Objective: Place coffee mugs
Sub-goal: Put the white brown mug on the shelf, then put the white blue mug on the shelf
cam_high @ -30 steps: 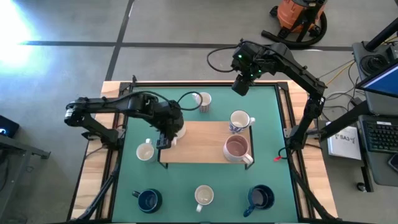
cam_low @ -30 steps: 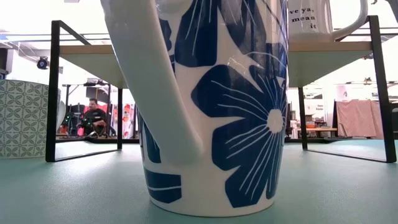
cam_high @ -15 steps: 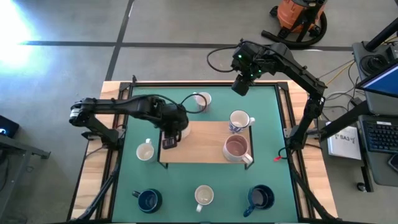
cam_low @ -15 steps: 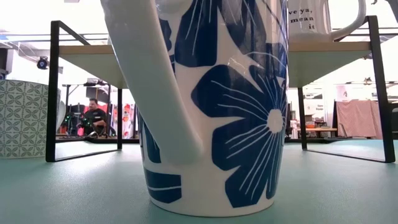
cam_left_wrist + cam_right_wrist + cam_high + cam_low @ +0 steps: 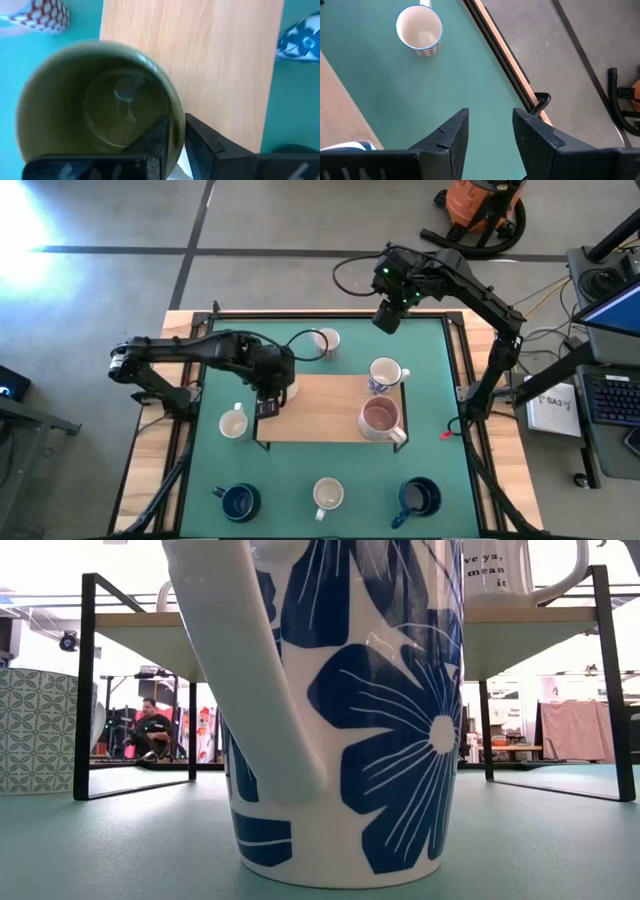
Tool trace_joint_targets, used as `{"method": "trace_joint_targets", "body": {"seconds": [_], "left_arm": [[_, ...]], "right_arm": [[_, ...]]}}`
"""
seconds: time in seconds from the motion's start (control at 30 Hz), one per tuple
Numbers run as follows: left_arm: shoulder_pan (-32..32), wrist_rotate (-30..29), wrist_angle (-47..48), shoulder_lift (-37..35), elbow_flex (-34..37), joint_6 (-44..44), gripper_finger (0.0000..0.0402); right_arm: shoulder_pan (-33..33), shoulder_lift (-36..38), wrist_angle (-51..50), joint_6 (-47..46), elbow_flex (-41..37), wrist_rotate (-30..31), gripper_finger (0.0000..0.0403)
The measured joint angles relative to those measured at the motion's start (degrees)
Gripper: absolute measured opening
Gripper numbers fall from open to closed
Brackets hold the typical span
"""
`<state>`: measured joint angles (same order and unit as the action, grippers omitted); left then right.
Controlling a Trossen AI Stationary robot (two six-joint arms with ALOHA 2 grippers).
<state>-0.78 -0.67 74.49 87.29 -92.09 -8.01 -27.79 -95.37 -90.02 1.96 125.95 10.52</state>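
Shifted slightly leftward, left gripper (image 5: pixel 172 140) pinches empty olive-green mug (image 5: pixel 97 102) rim — right gripper (image 5: pixel 490 131) open.

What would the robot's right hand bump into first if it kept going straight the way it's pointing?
Probably just the green table mat. The right hand is open and points down at bare mat; the striped mug sits off to one side, out of its path.

A grey concrete floor (image 5: pixel 120 220) fills the upper part of the high view, crossed by dark seams, with a bright glare of light (image 5: pixel 20 215) at the upper left. An orange shop vacuum (image 5: pixel 483 208) stands at the upper right, and a keyboard (image 5: pixel 612 397) lies at the right edge. In the low view, a person (image 5: pixel 152 728) sits far back at left centre.
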Motion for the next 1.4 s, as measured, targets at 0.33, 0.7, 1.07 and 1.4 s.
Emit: {"method": "trace_joint_targets", "body": {"seconds": [0.33, 0.7, 1.07, 1.4], "left_arm": [[-1.4, -0.2, 4.7, -0.1, -8.3, -4.3, 0.0038], [-18.1, -7.8, 14.9, -3.5, -5.8, -32.3, 0.0038], [-33.9, -7.8, 11.9, -4.6, 11.1, -54.5, 0.0038], [-35.1, -9.7, 2.6, -5.3, 26.5, -51.6, 0.0038]], "right_arm": [[0.0, 0.0, 0.0, 0.0, 0.0, 0.0, 0.0141], [0.0, 0.0, 0.0, 0.8, 0.0, 0.0, 0.0141], [0.0, 2.5, 0.0, -1.2, 0.0, -2.6, 0.0141], [4.7, 7.9, 0.0, -8.5, -6.8, -2.4, 0.0141]]}}
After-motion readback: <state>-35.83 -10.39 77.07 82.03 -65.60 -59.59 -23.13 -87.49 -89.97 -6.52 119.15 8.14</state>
